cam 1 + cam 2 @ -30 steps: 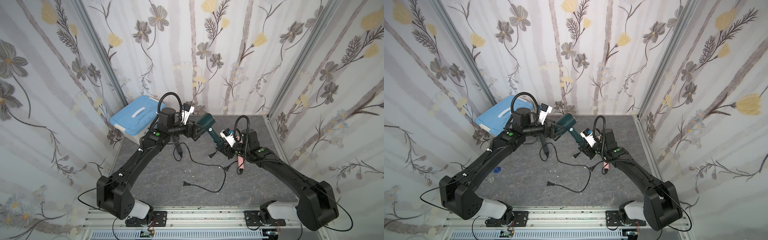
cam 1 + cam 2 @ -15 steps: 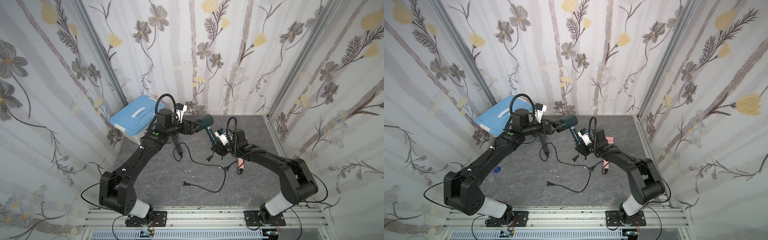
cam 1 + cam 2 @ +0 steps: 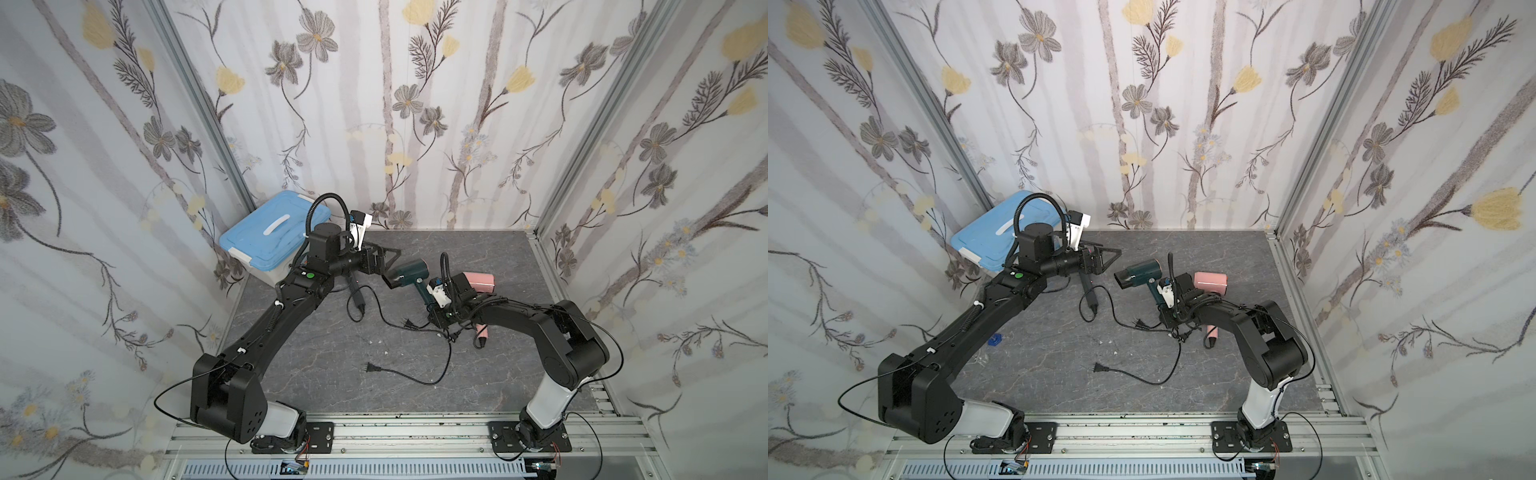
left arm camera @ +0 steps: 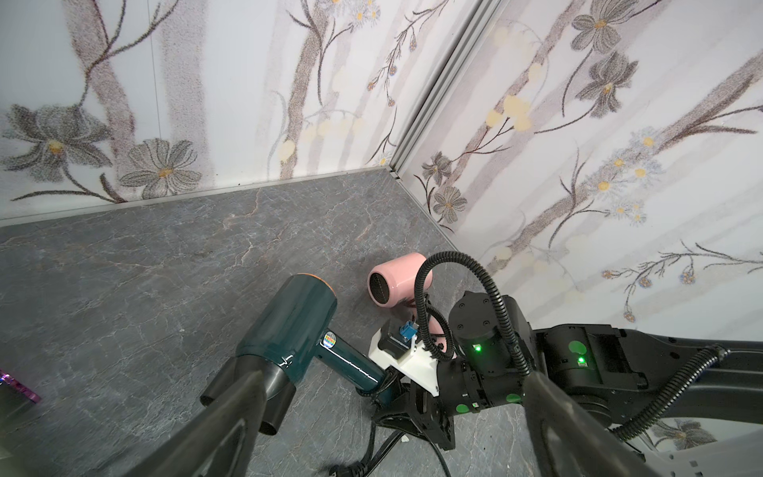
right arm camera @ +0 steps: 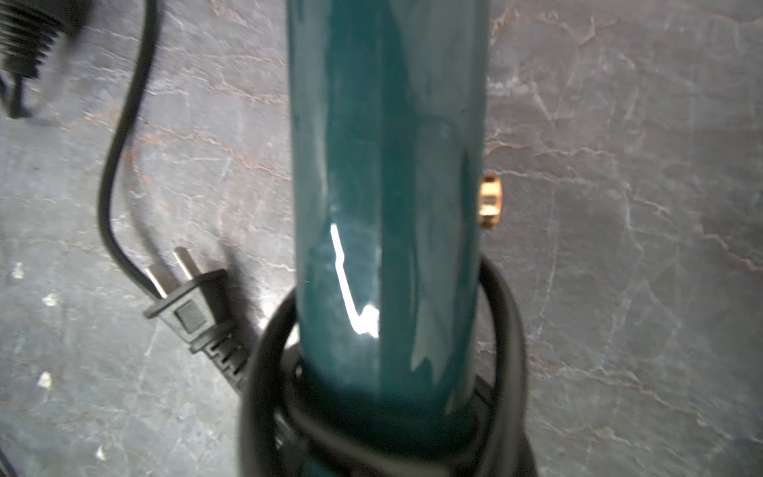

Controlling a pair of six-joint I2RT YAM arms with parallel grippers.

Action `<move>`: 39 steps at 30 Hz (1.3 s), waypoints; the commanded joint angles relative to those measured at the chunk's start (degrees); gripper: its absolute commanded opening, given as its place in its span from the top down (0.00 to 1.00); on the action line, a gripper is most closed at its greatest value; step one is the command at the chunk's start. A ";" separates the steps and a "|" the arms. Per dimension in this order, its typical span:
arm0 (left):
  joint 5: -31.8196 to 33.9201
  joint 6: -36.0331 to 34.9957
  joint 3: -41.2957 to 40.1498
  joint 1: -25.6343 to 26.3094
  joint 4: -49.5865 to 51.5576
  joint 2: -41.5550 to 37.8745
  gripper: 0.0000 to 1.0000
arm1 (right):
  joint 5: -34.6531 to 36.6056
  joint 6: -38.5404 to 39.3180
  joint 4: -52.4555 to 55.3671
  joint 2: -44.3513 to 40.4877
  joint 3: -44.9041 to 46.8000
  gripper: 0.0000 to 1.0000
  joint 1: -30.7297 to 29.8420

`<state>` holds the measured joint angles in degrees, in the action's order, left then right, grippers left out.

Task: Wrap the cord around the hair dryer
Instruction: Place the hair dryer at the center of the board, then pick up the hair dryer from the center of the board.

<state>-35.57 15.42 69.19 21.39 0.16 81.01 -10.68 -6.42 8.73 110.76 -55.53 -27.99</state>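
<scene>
The teal hair dryer (image 3: 409, 272) (image 3: 1144, 272) (image 4: 289, 326) lies mid-table, nozzle toward my left arm. My right gripper (image 3: 434, 309) (image 3: 1163, 309) (image 5: 384, 338) is shut on the lower end of its handle (image 5: 388, 186). A black cord (image 5: 505, 322) loops round the handle's base, just ahead of the fingers. A plug (image 5: 186, 305) (image 3: 407, 323) lies beside the handle. My left gripper (image 3: 388, 264) (image 3: 1113, 262) (image 4: 394, 378) is open and empty, a short gap from the nozzle.
A pink hair dryer (image 3: 478, 282) (image 4: 396, 285) lies just behind my right wrist. A black styling tool (image 3: 355, 291) lies under my left wrist, its cord curling across the table. A second plug (image 3: 370, 366) lies nearer the front. A blue lidded box (image 3: 274, 241) stands back left.
The left gripper, which was round the teal dryer's barrel, has come off it and drawn back to the left. The right gripper has carried the dryer down and to the right.
</scene>
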 commanded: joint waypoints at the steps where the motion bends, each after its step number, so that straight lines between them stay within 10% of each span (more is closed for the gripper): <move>1: 0.37 -0.46 -0.43 0.05 -2.32 -1.03 0.00 | 4.61 -0.79 0.02 1.26 -2.30 0.98 -0.65; 5: 0.68 -0.83 -1.56 0.07 -1.74 -2.34 0.00 | 5.98 -0.97 2.88 1.44 -3.40 0.47 -1.18; 8: 0.94 -0.88 -2.85 0.01 -1.65 -3.34 0.00 | 6.37 -1.38 3.32 0.01 -2.69 0.30 -1.50; 24: 17.01 1.33 -6.45 -0.20 11.58 -6.97 0.00 | 8.71 -5.57 7.19 -18.61 -0.34 0.01 -1.53; 39: 28.40 12.24 18.85 -4.73 35.86 28.73 0.28 | 3.56 -8.69 7.20 -32.99 4.12 0.00 -1.10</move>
<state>-9.61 25.56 84.60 16.78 31.42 106.65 -5.91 -13.50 16.56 78.41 -52.01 -29.08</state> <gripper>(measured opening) 0.725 0.996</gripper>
